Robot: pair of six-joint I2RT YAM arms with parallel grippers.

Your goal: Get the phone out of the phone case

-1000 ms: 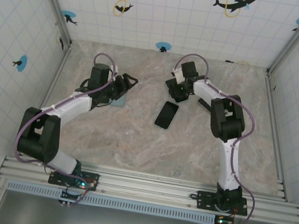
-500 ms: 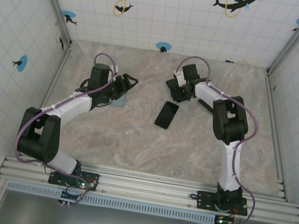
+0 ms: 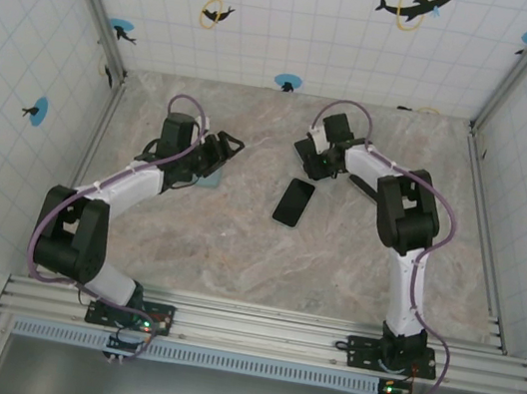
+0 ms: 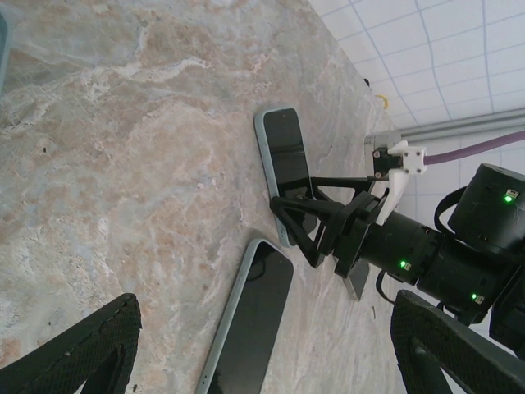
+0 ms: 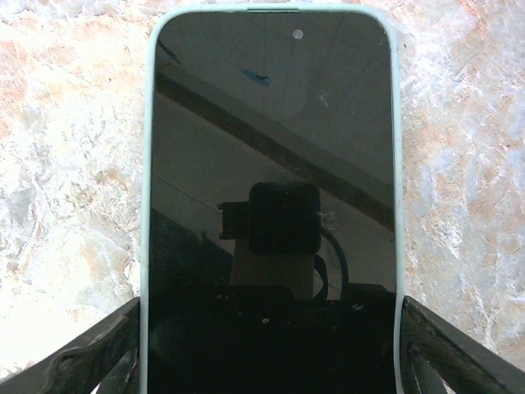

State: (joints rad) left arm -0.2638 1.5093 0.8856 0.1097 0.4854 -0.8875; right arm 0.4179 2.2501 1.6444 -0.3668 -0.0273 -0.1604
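Far-centre on the marbled table [image 3: 226,241], right gripper [image 3: 312,158] straddles the black glass-faced phone [image 4: 287,152].
Top: left gripper [image 3: 219,151] wide, empty. Left wrist: phone lies flat. Right wrist: jaws wide astride pale mint rubbery case [image 5: 146,164], contact unclear; likely slick, stiff, fragile: pinch long edges, peel 1 corner.

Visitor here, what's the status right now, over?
Left end effector open, holding nothing. Right end effector open, straddling the cased phone, phone not yet out. Second phone lies close by, apart.
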